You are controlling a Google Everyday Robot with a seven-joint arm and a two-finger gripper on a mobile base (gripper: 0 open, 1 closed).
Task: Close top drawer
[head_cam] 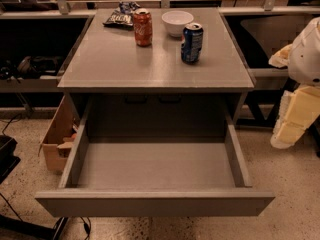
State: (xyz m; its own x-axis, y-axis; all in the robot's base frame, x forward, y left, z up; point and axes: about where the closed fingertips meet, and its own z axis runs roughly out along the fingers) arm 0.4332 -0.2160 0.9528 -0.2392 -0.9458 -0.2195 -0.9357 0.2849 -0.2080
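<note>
The top drawer (155, 204) stands pulled far out of the grey cabinet (150, 69), with its plain front nearest the camera and its floor in full view. On the cabinet's top stand a red can (143, 28), a blue can (192, 44) to its right, a white bowl (177, 22) behind and between them, and a dark snack bag (119, 15) at the back left. A cardboard box (56, 139) sits on the floor just beside the cabinet's left side. The gripper (294, 120) hangs at the right edge of the view, beside the cabinet and apart from the drawer; it is spread and grips nothing
</note>
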